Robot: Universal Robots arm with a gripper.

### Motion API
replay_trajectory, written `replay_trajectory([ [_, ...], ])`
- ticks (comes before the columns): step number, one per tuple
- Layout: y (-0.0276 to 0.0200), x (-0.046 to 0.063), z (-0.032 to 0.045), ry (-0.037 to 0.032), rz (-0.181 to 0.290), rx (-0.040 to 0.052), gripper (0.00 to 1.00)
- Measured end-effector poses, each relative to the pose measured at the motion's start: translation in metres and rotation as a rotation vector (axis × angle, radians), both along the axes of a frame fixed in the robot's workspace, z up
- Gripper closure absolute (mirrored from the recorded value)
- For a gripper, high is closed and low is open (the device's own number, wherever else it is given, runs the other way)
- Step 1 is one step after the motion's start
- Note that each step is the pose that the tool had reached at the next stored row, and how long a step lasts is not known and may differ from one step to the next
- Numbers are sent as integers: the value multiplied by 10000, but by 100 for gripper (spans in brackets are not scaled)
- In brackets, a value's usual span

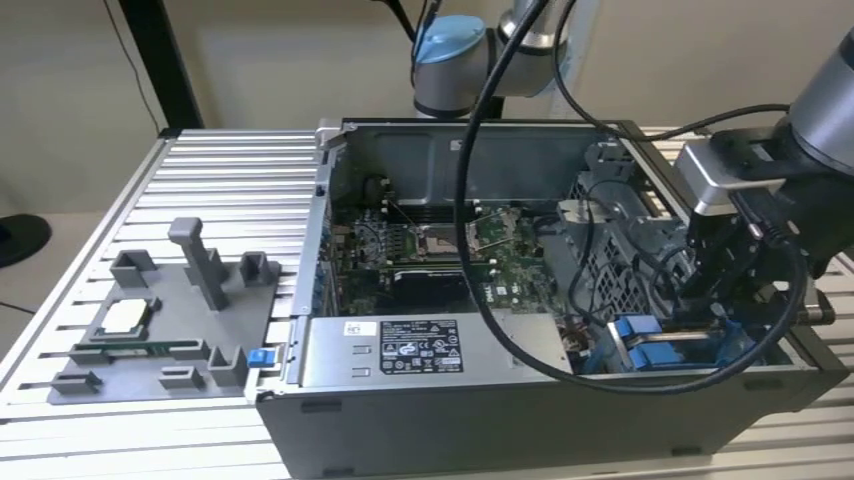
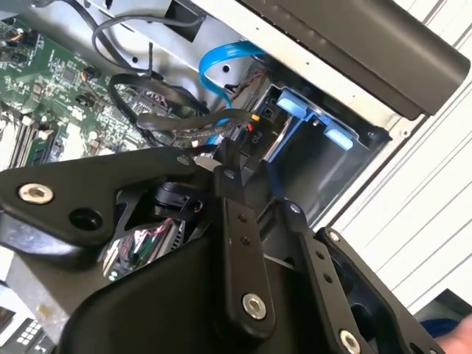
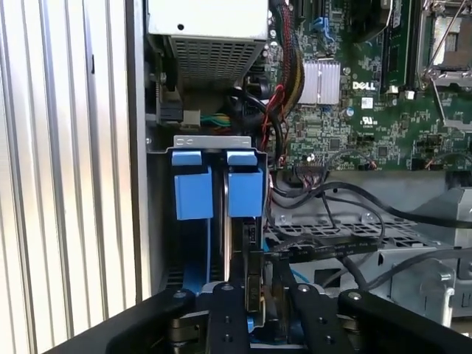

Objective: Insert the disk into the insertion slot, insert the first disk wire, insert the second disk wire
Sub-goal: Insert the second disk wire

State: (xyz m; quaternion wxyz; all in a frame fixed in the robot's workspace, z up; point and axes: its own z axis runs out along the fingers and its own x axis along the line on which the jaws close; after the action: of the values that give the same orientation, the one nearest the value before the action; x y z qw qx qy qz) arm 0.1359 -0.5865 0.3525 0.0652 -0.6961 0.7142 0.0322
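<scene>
In the exterior view, the open grey metal computer case (image 1: 534,400) lies on the ribbed aluminium surface (image 1: 200,170). My arm reaches down to its lower right corner. There my black hand (image 1: 707,300) hangs at the top of the grey perforated insertion slot with blue rails (image 1: 601,300), just above the bright blue carrier tabs. I judge I am here because the cable end of the drive can only be reached from inside the case. The grey labelled power-supply box (image 1: 420,345) sits in the lower centre, well apart from my hand.

In the second wrist view, my hand (image 2: 251,184) fills the lower half of the frame. Its tip points at a small black wire plug with a red mark (image 2: 249,134) in the centre. A loop of flat blue data cable (image 2: 221,66) arches above it. The plug sits close to the back of the bay, and I cannot see whether it is fully home.

In the first wrist view, the silver-grey disk in its bright blue carrier (image 3: 245,193) stands upright in the slot, left of centre and beside a second blue carrier (image 3: 193,193). It looks already seated, with the tabs level under the cage rim. My hand (image 3: 258,295) sits at the bottom edge, lined up with the disk, and a dark plug stands in its middle. I cannot tell how far my hand is open, nor whether it really grips that plug. The green motherboard (image 3: 354,110) lies at the upper right, untouched.
</scene>
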Motion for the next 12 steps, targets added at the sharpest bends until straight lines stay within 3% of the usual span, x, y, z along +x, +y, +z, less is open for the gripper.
replay_trajectory([
  [7, 0, 0, 249, 0, 0, 1, 0],
  [12, 0, 0, 296, 0, 1, 1, 0],
])
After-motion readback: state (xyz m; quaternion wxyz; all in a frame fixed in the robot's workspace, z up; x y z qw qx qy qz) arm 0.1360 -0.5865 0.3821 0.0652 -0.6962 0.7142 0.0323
